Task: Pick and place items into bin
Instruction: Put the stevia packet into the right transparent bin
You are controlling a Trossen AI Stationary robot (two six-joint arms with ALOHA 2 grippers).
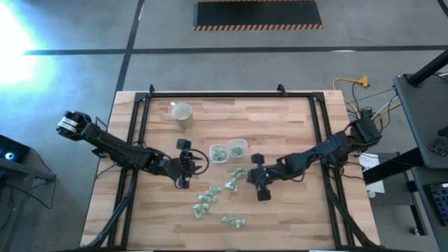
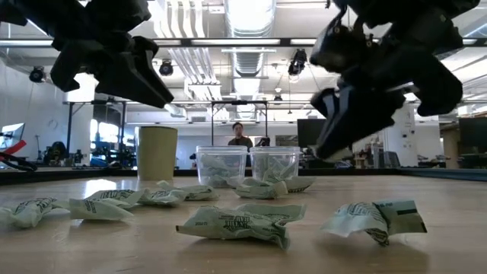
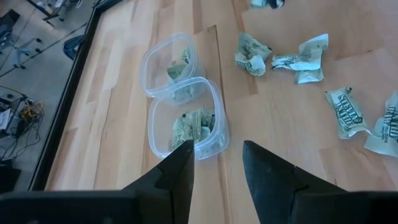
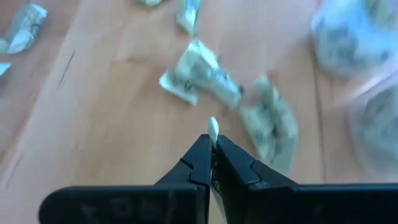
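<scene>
**Crinkly green-and-white packets, two clear tubs**

Right gripper (image 4: 212, 163) pinches a small pale wrapped piece (image 4: 212, 129), hanging above the scattered crinkly green-and-white packets (image 1: 210, 199). I'd carry it squarely over the nearer clear plastic tub (image 1: 237, 148) before releasing. Left gripper (image 3: 216, 163) hovers spread, empty.

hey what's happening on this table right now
Two dark robot arms are sorting small crinkly green-and-white wrapped packets into two clear plastic tubs mid-table. Both tubs already hold a few; about eight packets lie loose on the wooden table. The right tool is shut with a pale sliver at its tips, above the loose packets. The left tool is open beside the tubs. A beige cup stands apart.
</scene>
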